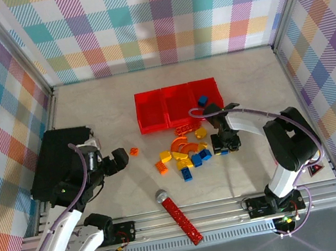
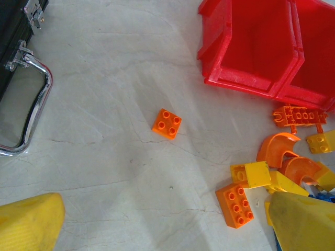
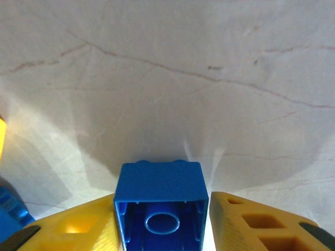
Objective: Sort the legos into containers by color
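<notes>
Here, black case (image 1: pixel 54 162) sits left of legos (image 1: pixel 186 151); red stick (image 1: pixel 181 217) lies nearer.

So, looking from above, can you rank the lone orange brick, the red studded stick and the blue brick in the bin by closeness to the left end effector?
From the left end effector:
1. Lone orange brick, just to its right.
2. Red studded stick, toward the near edge.
3. Blue brick, inside the rightmost red bin.

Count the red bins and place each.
3, joined in a row behind the brick pile: left bin, empty; middle bin, empty; right bin, holding one blue brick.
</notes>
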